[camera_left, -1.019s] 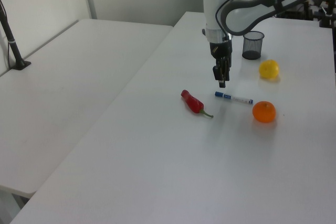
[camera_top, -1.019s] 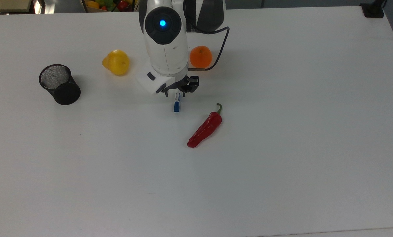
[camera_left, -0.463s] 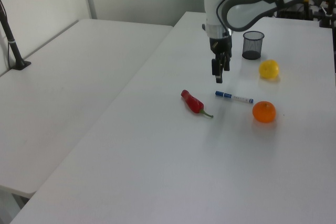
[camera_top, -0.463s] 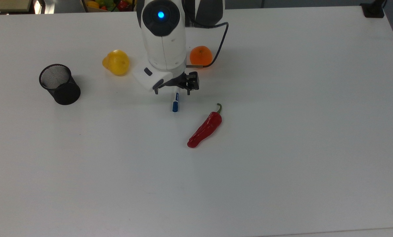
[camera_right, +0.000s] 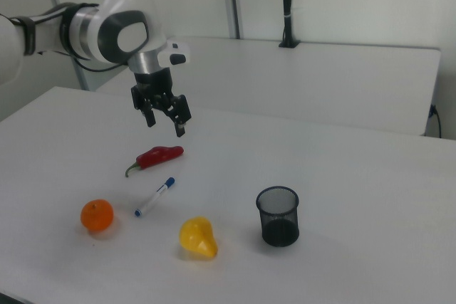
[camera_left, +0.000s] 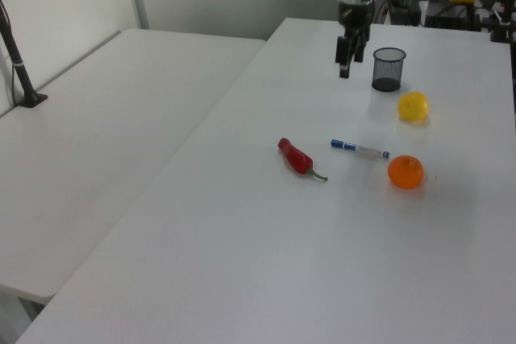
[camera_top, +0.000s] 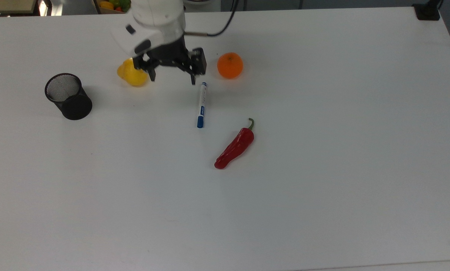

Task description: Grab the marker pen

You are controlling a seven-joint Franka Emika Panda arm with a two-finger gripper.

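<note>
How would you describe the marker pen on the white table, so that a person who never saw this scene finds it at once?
On the big white table, look at the group of fruit and vegetables near the middle. The slim white marker pen with a blue cap lies flat between the round orange and the long red pepper. It is the thinnest thing there, and the one white and blue.

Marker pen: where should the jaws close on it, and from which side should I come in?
Grip the marker pen mid-barrel, on the white part, coming straight down with the jaws across its width. It lies flat on the table, apart from the orange and red pepper.
</note>
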